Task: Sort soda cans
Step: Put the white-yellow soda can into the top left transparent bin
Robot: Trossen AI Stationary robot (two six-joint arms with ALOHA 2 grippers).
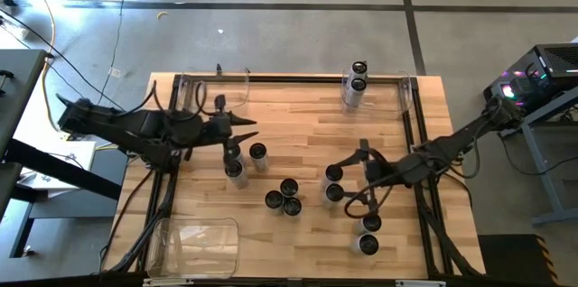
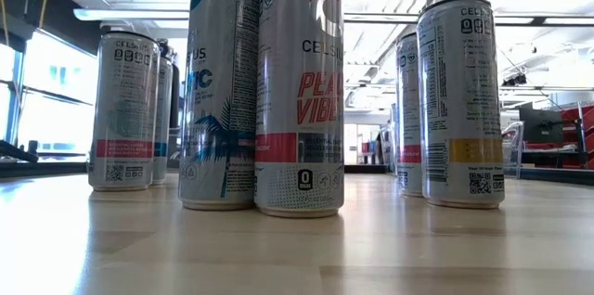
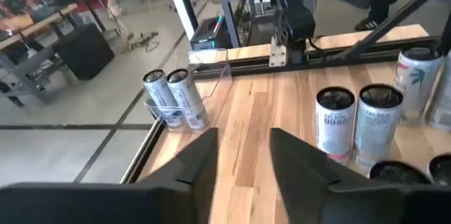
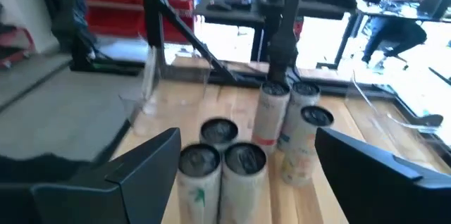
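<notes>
On a pale wooden slatted table, a sort of slim silver-grey aluminium soda cans with dark round tops stands part done, every can upright with its long axis vertical and its top to the ceiling.

At far left, the dark 2-finger left gripper hovers over the table, fingers parted with only bare wood between them and nothing held. It reads as released, poised above a cluster of 3 cans just to its near right, probably between a drop and a fresh reach. A clear plastic rectangular bin lies at the near left corner; whether it holds anything is hard to tell. A second clear bin sits at the far left edge.

At centre, a tight trio of cans waits, touching one another, likely still unsorted.

Right of centre, 2 cans stand together inside a clear bin on the far edge, apparently a finished group.

At right, the dark 2-finger right gripper is spread wide and empty near 2 cans, its jaws hovering well above their tops, which suggests a pick is being lined up. 2 more cans stand close by, nearer the front edge.

At table height, the printed labels run upright, confirming that none has tipped.
</notes>
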